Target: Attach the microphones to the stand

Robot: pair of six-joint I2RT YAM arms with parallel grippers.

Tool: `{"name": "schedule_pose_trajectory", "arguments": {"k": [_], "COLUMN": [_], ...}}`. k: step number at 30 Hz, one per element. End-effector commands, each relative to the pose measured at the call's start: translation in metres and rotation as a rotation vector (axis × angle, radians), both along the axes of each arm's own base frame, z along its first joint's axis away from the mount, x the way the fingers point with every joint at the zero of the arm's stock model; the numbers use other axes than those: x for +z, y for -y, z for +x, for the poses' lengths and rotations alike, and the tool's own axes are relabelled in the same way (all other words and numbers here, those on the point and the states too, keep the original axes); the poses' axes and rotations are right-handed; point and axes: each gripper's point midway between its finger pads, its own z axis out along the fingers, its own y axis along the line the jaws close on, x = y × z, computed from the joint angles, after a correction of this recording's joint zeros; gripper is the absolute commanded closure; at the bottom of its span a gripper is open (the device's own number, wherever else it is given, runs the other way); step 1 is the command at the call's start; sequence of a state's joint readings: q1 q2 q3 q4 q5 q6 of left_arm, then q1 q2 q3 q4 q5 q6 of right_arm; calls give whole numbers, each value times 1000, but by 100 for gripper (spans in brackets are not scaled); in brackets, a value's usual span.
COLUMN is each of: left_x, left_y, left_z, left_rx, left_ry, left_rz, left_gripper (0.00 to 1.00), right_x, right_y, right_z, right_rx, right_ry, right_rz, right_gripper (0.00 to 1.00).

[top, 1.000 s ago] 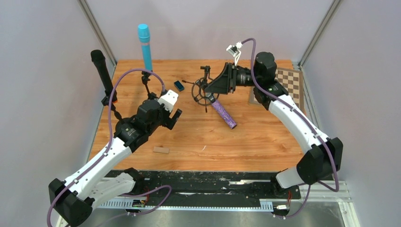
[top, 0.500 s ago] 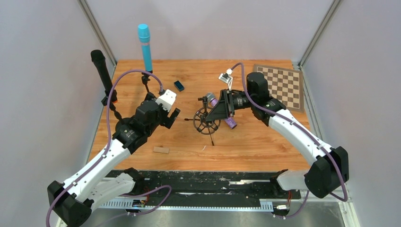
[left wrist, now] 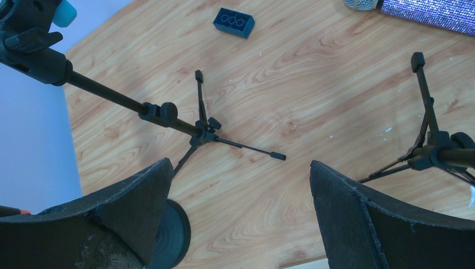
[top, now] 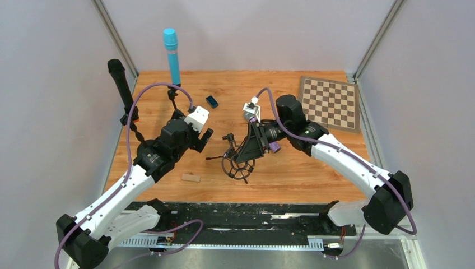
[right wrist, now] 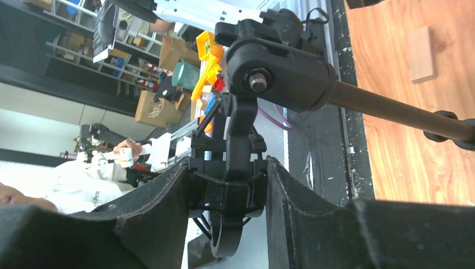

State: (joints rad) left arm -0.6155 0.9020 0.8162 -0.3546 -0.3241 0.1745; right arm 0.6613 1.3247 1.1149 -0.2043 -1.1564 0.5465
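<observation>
The right claw (top: 242,158) is pinching the ring mount of a tilted stand (right wrist: 280,75) near the centre of the table (top: 313,162). The grip is plain in the wrist view, though the ring is seen edge-on there. The purple glitter microphone (left wrist: 431,12) lies just beyond, at about 1 o'clock from the stand. From above the claw hides its middle, and the left wrist view clips its body. The left claw (top: 205,139) hangs spread and holds nothing, at 9 o'clock from the stand. The light blue microphone (top: 171,53) stands upright at 11 o'clock. The black microphone (top: 120,84) stands at 10 o'clock, and its clip is hard to make out. A chessboard (top: 330,103) lies at 2 o'clock.
</observation>
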Motion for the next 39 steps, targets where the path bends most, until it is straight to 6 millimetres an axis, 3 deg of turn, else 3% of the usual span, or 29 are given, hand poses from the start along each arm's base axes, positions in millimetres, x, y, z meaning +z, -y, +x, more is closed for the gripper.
{"name": "schedule_pose_trajectory", "arguments": {"k": [1, 9, 13, 18, 23, 29, 36, 39], "left_x": [9, 10, 10, 10, 8, 9, 11, 11], "left_y": [2, -3, -4, -3, -3, -3, -3, -2], "left_z": [4, 5, 5, 5, 5, 4, 4, 3], "left_rx": [0, 21, 21, 17, 12, 11, 11, 4], "left_ry": [41, 51, 55, 53, 51, 54, 58, 58], "left_rz": [-7, 9, 13, 13, 15, 17, 13, 8], "left_gripper": [0, 0, 0, 0, 0, 0, 0, 0], "right_x": [0, -18, -30, -28, -22, -14, -13, -23], "right_y": [-4, -19, -24, -19, -4, 6, 25, 38], "right_z": [-1, 26, 40, 62, 99, 118, 130, 131], "right_rx": [53, 35, 39, -7, -157, -268, -444, -517], "right_ry": [61, -2, -35, -15, 43, 111, 243, 295], "right_rz": [43, -3, -17, -11, -18, -27, -151, -255], "right_gripper": [97, 67, 60, 41, 20, 9, 8, 7]}}
